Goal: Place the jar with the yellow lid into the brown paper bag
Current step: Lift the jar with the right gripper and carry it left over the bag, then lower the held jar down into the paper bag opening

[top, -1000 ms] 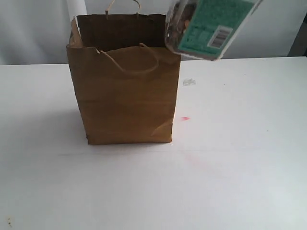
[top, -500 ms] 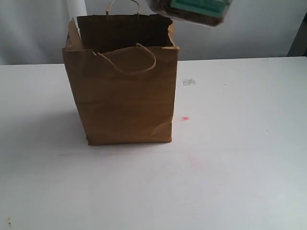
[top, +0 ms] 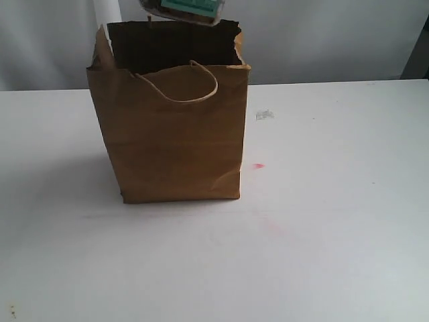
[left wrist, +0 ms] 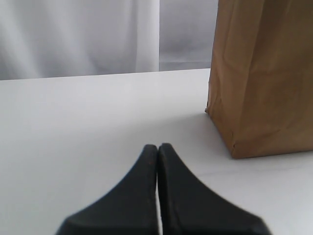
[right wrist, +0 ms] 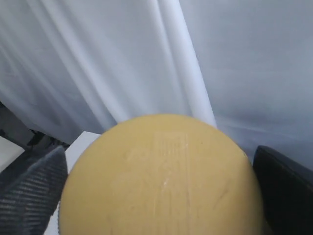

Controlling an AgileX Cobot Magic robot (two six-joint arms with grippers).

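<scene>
Both fingers of our right gripper (right wrist: 161,198) clamp the jar (top: 182,9) near its top, above the open bag (top: 175,144); we judge it rigid, slick and light, while our left gripper (left wrist: 158,151) sits pinched together, empty.

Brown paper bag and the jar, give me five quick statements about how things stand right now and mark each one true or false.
1. The yellow-lidded jar hangs in the air above the rim of the brown paper bag. True.
2. The bag lies flat on its side. False: it stands upright, mouth open, on the white table.
3. The left gripper has its jaws shut together with nothing between them. True.
4. The right gripper is empty. False: its jaws are shut on the jar, flanking the yellow lid.
5. The jar rests inside the bag. False: it is outside, partly cut off by the exterior view's top edge.
</scene>
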